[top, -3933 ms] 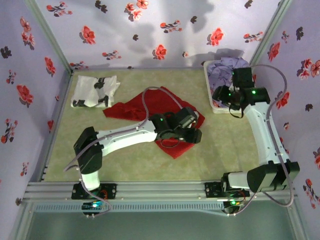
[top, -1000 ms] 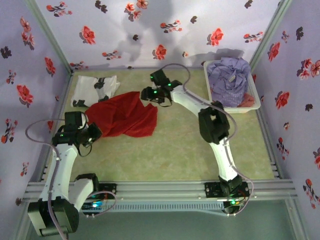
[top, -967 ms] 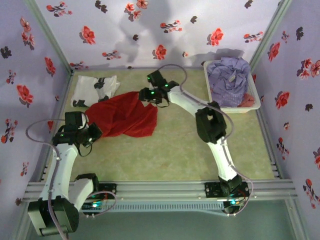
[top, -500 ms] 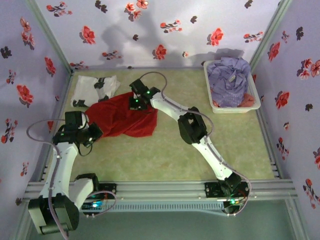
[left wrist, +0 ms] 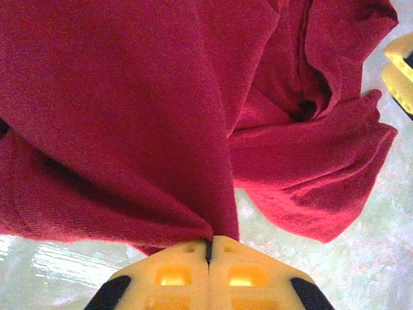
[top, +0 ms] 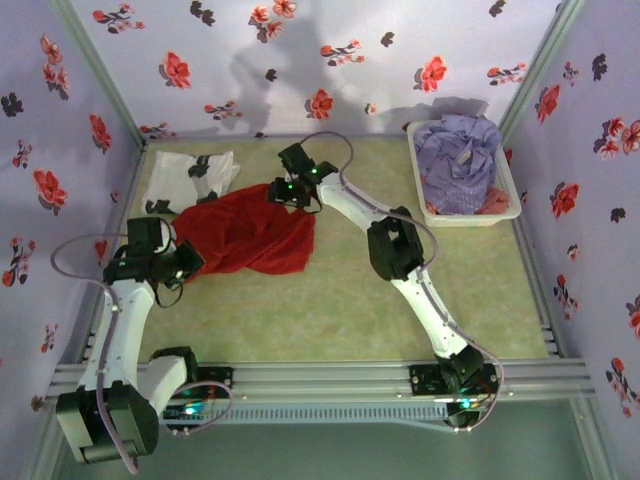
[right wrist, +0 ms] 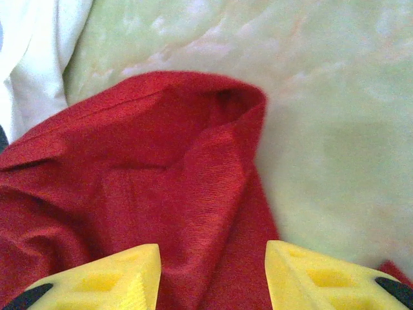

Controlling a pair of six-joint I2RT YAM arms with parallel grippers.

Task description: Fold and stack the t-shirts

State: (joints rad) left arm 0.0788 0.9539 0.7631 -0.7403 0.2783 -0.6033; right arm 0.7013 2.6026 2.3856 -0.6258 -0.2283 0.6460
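**Take the far hem before you spread the red shirt**

Your left fingers (left wrist: pixel 174 274) are pressed together on a fold of the red t-shirt (top: pixel 245 232) at its near-left side. The cloth runs away from the pinch in a taut ridge. Your right fingers (right wrist: pixel 103 276) are spread apart with nothing between them. They are poised over the shirt's far edge, where a rolled hem curls against the table (right wrist: pixel 322 97).

The shirt lies crumpled left of the table's centre. Its far-left corner is touching or just beside the white t-shirt with black print (top: pixel 188 178) at the back left; you cannot tell which from here. The lavender t-shirt (top: pixel 455 150) is heaped in the white basket (top: pixel 470 217) at the back right, well apart.

The step in hand looks like getting a second hold so the shirt can be pulled flat.
- **Place the bite.** Lower the right fingers so they straddle the rolled hem, one finger on each side. Avoid the middle of the panel, where you would likely gather extra layers.
- **Close before lifting.** Close fully first, because a thin bite on soft cloth will probably slip.
- **Hold the left pinch.** Do not regrip it.
- **Spread the shirt.** Draw the two holds apart and toward the open table in the centre, away from the white shirt, so you do not drag it along.
- **Lift low.** Raise the cloth only enough for it to slide.
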